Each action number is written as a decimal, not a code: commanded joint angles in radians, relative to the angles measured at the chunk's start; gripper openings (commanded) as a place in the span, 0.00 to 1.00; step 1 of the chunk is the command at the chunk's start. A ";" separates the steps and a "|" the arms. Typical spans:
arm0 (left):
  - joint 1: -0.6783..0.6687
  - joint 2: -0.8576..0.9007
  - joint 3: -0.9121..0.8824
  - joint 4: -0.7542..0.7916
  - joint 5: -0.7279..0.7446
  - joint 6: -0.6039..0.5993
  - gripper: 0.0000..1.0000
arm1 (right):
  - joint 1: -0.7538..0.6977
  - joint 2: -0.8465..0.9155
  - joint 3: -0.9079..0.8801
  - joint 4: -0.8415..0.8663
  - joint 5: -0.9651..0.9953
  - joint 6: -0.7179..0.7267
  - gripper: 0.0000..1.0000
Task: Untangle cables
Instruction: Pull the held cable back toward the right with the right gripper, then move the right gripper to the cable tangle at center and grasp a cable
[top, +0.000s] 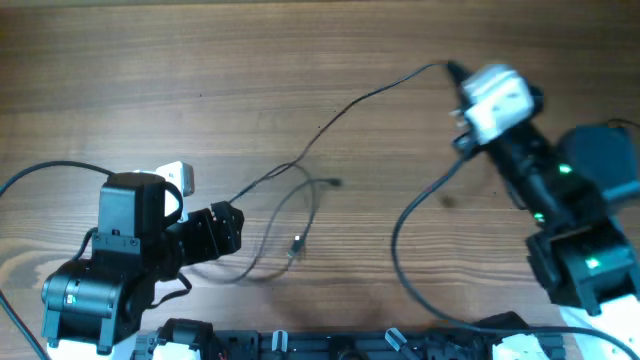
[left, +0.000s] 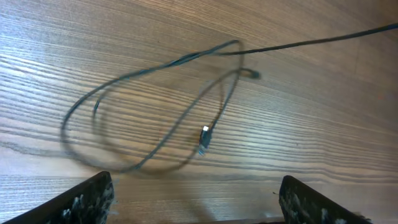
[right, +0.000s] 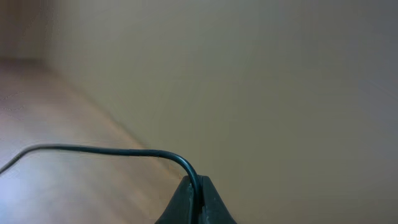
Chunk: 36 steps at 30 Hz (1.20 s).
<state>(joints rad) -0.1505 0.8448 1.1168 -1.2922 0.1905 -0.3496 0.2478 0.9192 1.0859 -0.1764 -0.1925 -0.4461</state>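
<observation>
The cables (top: 296, 240) lie in loose loops mid-desk (top: 200, 60). One strand runs up and right to the right jaws, which are pinched tight on it. The left jaws are spread wide and empty, just left of the loops.

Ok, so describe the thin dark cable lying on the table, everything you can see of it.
The cable is a thin, dark, flexible cord, rubbery-looking. The shut right end effector pinches it near one end. From there a long run crosses the wooden table to loose, overlapping loops lying in front of the open left end effector, which does not touch it. A small metal-tipped plug lies among the loops.
</observation>
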 joint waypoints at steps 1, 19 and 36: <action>-0.004 -0.005 0.010 0.001 -0.009 0.005 0.87 | -0.122 -0.044 0.013 0.037 0.054 0.211 0.04; -0.004 0.074 0.007 -0.027 -0.008 0.005 0.84 | -0.179 -0.026 0.013 -0.275 0.315 0.487 0.04; -0.005 0.074 0.007 -0.028 0.120 0.111 0.86 | -0.106 0.415 0.013 -0.954 -0.570 0.130 1.00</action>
<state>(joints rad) -0.1509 0.9180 1.1168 -1.3212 0.2562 -0.2996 0.0940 1.2583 1.0946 -1.1053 -0.6060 -0.0753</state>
